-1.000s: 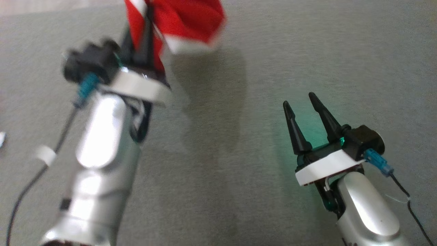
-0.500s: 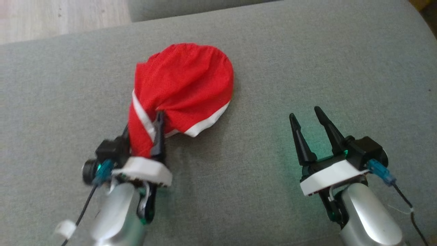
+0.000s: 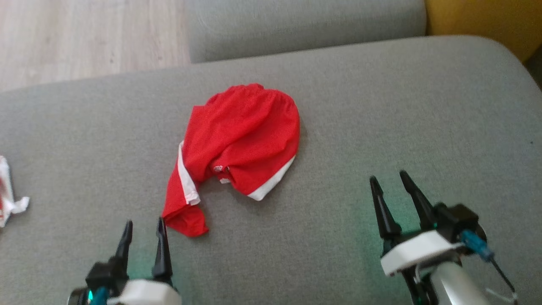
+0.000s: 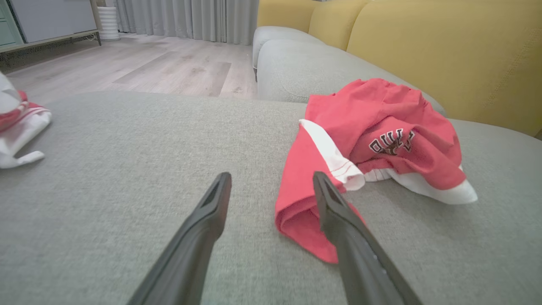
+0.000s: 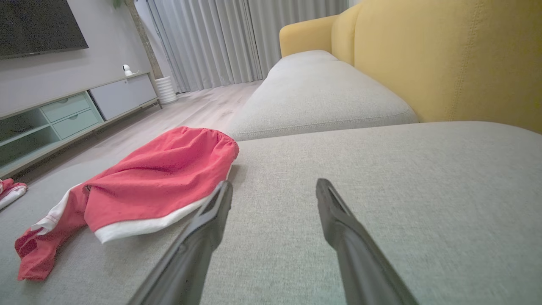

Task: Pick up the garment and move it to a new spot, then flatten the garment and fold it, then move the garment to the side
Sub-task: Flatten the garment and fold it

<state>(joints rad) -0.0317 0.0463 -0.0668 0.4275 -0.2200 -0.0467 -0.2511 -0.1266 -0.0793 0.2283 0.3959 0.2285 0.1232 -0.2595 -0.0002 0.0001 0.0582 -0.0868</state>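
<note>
So, biggest change first: the grey sofa cushion [image 3: 381, 106] now has the whole garment [image 3: 241, 135] lying on it. A second ago those red shorts with white trim were hanging up in the air, pinched in the left tool [image 3: 144, 221]. Half a second ago they were already down, with that tool's fingers still in the fabric. The head camera has tipped up since then too, so the shift of the whole picture isn't the stuff moving.

The garment sits in a rumpled heap, with the elastic waist end farthest from the robot and one leg trailing as a narrow tail toward it. Some dark lettering shows in a fold in the left wrist view.

Now the left tool has let go and backed off. Its two fingers stand wide apart with nothing between them, and the tips are just beside the near end of the garment's tail. Can't tell if the closer finger is grazing the cloth or not.

The right tool [image 3: 388, 177] hasn't changed: fingers spread, holding nothing, well apart from the garment on its right side.

Smallest bit: a crumpled white and red cloth [image 3: 8, 195] lies well to the garment's left.
</note>
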